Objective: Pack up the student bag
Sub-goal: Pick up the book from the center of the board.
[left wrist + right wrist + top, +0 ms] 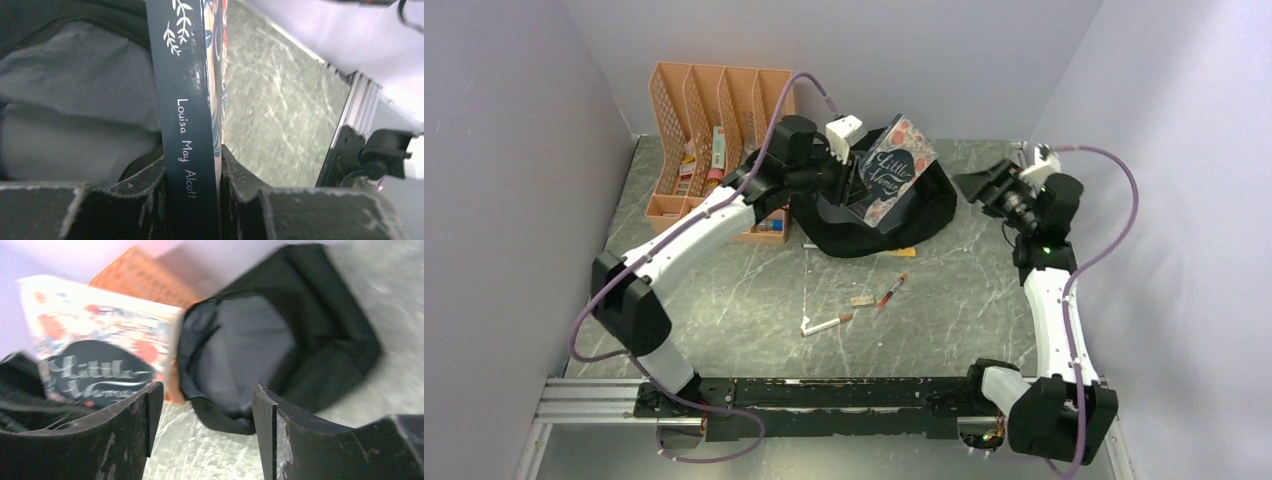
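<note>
Clamping the lower spine of a hardback, the left gripper (856, 176) has its two fingers (145, 185) pressed flat against the front and back covers, narrowed to the book's thickness. The book (896, 170) is a copy of "Little Women": the floral cover bears that title in the top and right wrist views, and the dark spine (185, 100) reads "Louisa May Alcott" in the left wrist view. It is held tilted over the student bag (929, 205), its lower corner at the bag's mouth; whether it touches the fabric cannot be told.

The black bag lies slumped near the middle of the table's far edge, its opening gaping and the grey lining (75, 100) showing inside.

By the far-right corner the right gripper (977, 185) points toward the bag, well apart from it, its jaws spread wide with nothing between them. Its own camera, somewhat blurred, frames the bag's open mouth (240, 350) between the two fingers (135, 430).

An orange slotted file organiser (714, 110) stands in the far-left corner of the grey marbled table (754, 290). Toward the table's middle, nearer than the bag, lie a red pen (891, 292), a white pen with a red end (827, 323) and a small tan item (861, 300) between them.
</note>
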Tool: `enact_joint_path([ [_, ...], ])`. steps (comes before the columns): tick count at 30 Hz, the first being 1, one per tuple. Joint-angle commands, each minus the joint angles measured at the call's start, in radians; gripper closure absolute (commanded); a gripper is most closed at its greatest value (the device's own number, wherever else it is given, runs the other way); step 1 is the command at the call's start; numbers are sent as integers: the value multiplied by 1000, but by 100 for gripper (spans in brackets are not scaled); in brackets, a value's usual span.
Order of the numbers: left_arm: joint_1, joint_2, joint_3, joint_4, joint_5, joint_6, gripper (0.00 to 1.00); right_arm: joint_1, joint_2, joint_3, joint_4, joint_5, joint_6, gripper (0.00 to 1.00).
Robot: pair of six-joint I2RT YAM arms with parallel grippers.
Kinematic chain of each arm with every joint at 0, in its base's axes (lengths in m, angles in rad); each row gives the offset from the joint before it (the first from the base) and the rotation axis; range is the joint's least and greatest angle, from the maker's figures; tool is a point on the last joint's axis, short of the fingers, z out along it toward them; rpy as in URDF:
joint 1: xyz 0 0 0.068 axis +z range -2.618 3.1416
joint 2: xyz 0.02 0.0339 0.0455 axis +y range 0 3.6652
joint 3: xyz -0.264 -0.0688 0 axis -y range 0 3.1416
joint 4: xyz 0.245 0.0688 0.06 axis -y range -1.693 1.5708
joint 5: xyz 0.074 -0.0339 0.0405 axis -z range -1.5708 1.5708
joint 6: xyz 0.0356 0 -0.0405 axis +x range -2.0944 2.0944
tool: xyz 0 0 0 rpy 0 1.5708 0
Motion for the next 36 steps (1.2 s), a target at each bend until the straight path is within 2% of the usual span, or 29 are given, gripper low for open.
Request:
enact_joint_path([
  [1, 54, -140, -83, -12, 28, 146, 95, 196, 18, 111, 143, 9, -130, 30],
  [4, 93, -216, -168, 25, 84, 233, 95, 260, 46, 124, 315, -116, -137, 23],
  [8, 117, -293, -243, 55, 187, 303, 95, 283, 56, 138, 502, -265, -121, 23],
  [12, 123, -364, -306, 83, 293, 370, 95, 293, 66, 181, 548, -257, -94, 23],
  [15, 128, -405, -363, 92, 318, 407, 95, 303, 77, 157, 751, -309, -10, 21],
  [21, 134, -425, -379, 76, 438, 455, 95, 345, 146, 217, 802, -563, -116, 20],
  [24, 140, -432, -384, 66, 466, 472, 95, 366, 161, 266, 700, -666, -223, 19],
  [31, 145, -453, -408, 67, 475, 494, 95, 443, 241, 472, 95, -759, -673, 18],
  [36, 147, -440, -405, 62, 504, 500, 95, 470, 258, 479, -10, -711, -734, 19],
])
